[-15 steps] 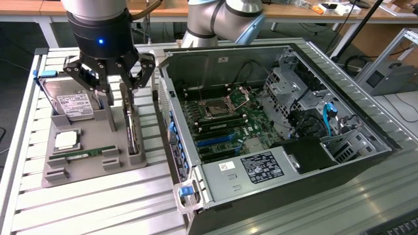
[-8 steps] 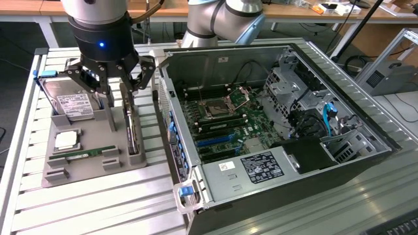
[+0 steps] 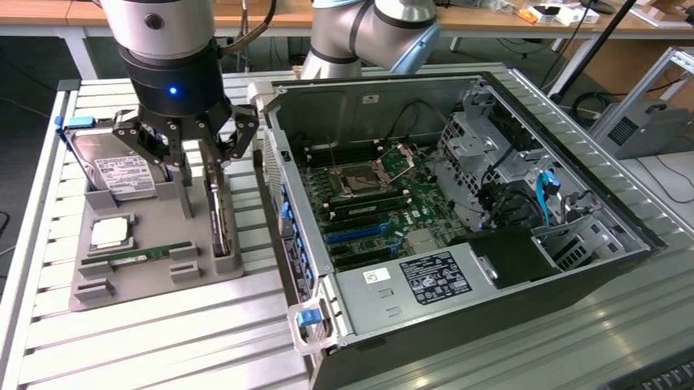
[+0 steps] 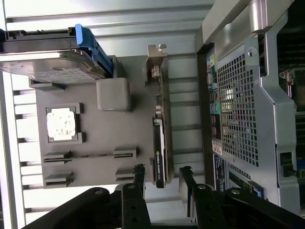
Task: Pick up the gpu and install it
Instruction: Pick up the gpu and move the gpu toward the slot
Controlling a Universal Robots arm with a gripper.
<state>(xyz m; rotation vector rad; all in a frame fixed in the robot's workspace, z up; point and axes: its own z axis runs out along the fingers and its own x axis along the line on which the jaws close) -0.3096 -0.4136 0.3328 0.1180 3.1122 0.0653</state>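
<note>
Grey tray [image 3: 152, 215] on worktop [image 3: 162, 337] holds drive [image 3: 114, 166], CPU [image 3: 112, 232], memory stick [image 3: 136, 257], plus gpu [image 3: 220, 219] standing on edge in slot nearest open case [image 3: 375, 305]. My jaws apart, one finger either side of gpu's end.

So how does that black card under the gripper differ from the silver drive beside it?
The gpu is black and thin, standing on its edge; the hard drive is silver with a white label, leaning back. The open gripper hangs over the gpu, not the hard drive. Both sit in the grey tray.
</note>
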